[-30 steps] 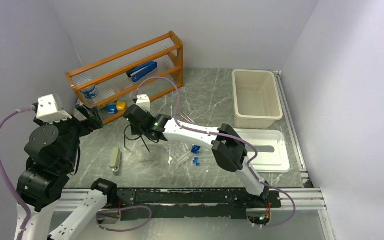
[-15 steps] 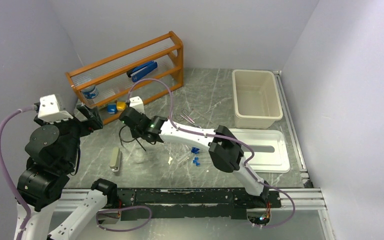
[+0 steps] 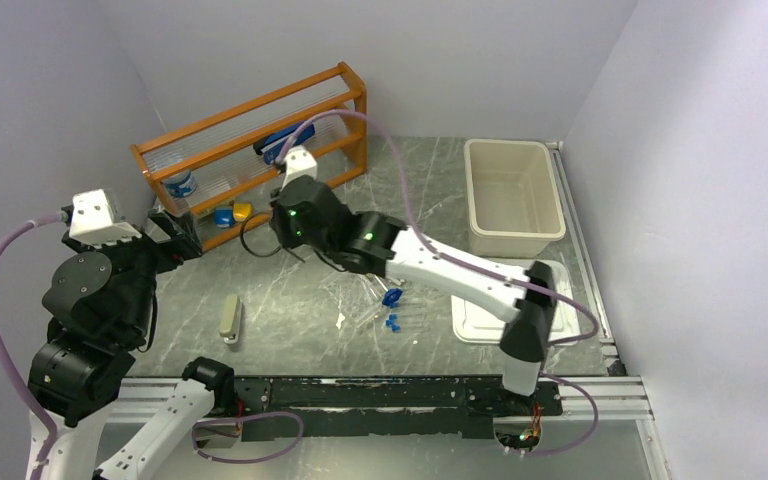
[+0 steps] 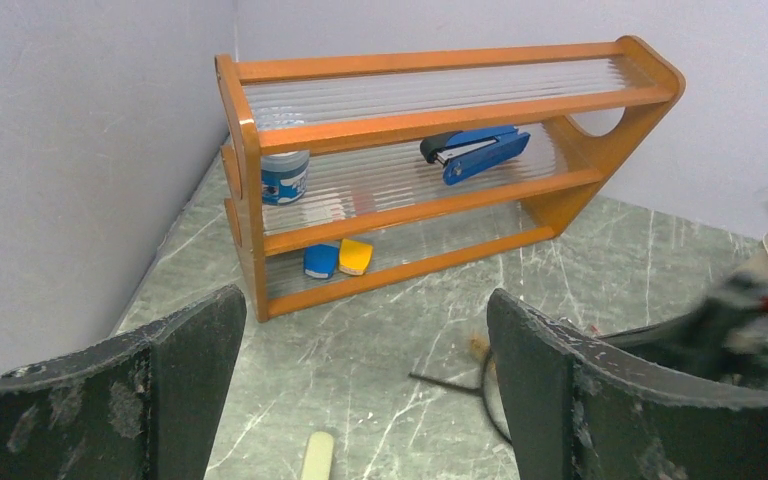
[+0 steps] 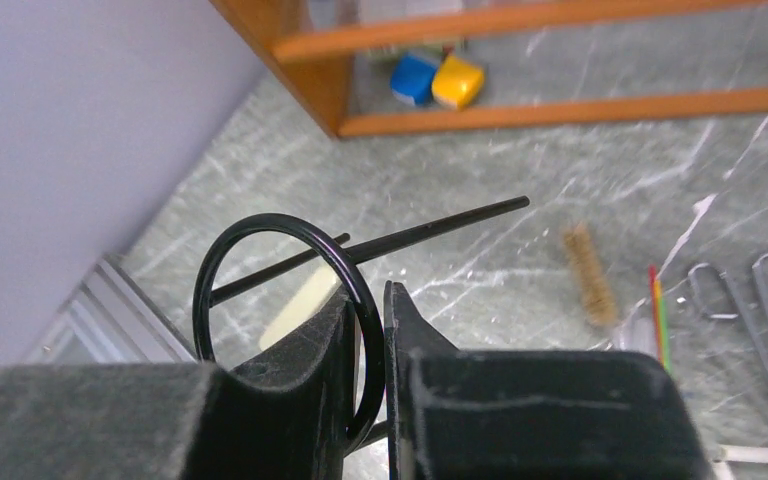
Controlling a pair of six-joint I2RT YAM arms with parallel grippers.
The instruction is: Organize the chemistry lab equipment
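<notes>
My right gripper (image 5: 369, 302) is shut on the ring of the black wire ring stand (image 5: 278, 219), holding it above the table with its legs sticking out sideways. From above, the right gripper (image 3: 282, 237) and the stand (image 3: 258, 250) hang in front of the wooden shelf. My left gripper (image 4: 360, 335) is open and holds nothing, off to the left, with a leg of the stand (image 4: 455, 383) just beyond its right finger. Metal tweezers (image 5: 760, 325), thin coloured rods (image 5: 656, 300) and a small brush (image 5: 588, 275) lie on the table. Blue-capped tubes (image 3: 392, 299) and a white triangle (image 3: 340, 320) lie mid-table.
An orange wooden shelf (image 3: 250, 118) at the back left holds a blue stapler (image 4: 475, 152), a blue-labelled jar (image 4: 284, 178) and small blue and yellow items (image 4: 340, 257). A beige bar (image 3: 229, 316) lies front left. A beige bin (image 3: 513, 192) and a white lid (image 3: 560, 300) sit on the right.
My right gripper closed on the ring stand's ring, lifted it off the table and carried it back toward the shelf. The arm's elbow swung right. The left arm stayed put.
</notes>
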